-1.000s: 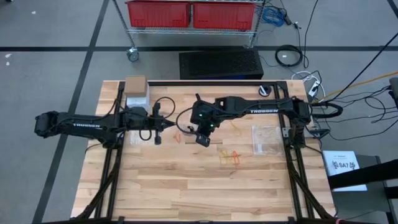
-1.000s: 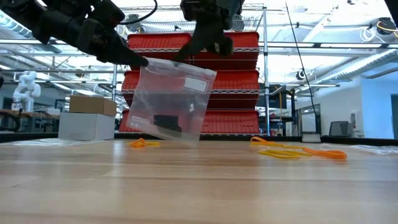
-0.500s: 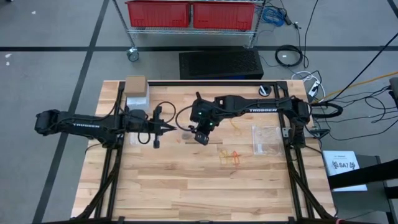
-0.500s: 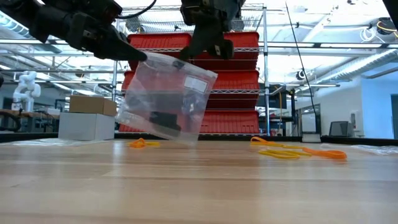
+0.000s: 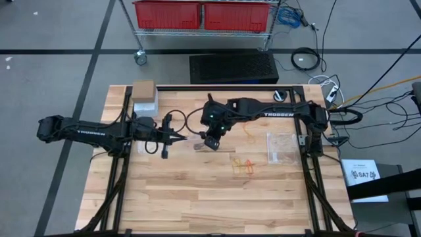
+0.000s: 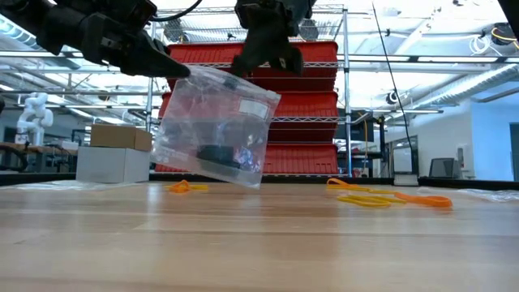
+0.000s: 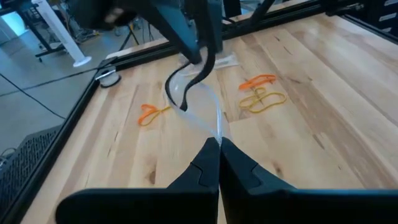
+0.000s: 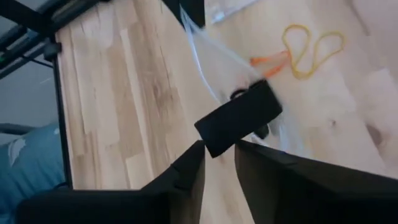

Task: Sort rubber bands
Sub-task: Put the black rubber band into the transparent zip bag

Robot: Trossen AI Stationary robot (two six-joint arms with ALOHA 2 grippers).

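A clear plastic bag (image 6: 212, 122) hangs above the table between both grippers, with a dark clump (image 6: 216, 154) in its bottom. My left gripper (image 5: 186, 137) is shut on its left upper end, my right gripper (image 5: 210, 141) is opening at its right upper end. Loose rubber bands lie flat on the wood. An orange one (image 6: 186, 187) is under the bag, also seen in the left wrist view (image 7: 149, 113). Orange and yellow ones (image 5: 245, 166) lie toward the near right, and a yellow one (image 5: 250, 133) lies under the right arm. My left gripper (image 7: 214, 144) pinches the bag's top edge (image 7: 218, 127) at its left corner between both fingertips, coming level from the table's left. The bag hangs clear of the table. My right gripper (image 6: 261, 58) is opening at the bag's top edge near its right corner (image 6: 272, 91), pointing down. The bag hangs below it, tilted, with the clear film (image 8: 205, 46) running away past the fingers.
A second clear bag (image 5: 281, 146) lies flat on the table's right part. A cardboard box (image 5: 143, 88) and a white box (image 5: 145, 104) stand at the far left corner. A black round thing (image 5: 281, 96) sits at the far right. Bare wood spreads along the near half (image 5: 197, 197).
My left gripper has shifted slightly toward the near edge, still holding the bag's left corner. My right gripper has shifted slightly toward the far edge. The bag has stayed clear of the table and now hangs more tilted.
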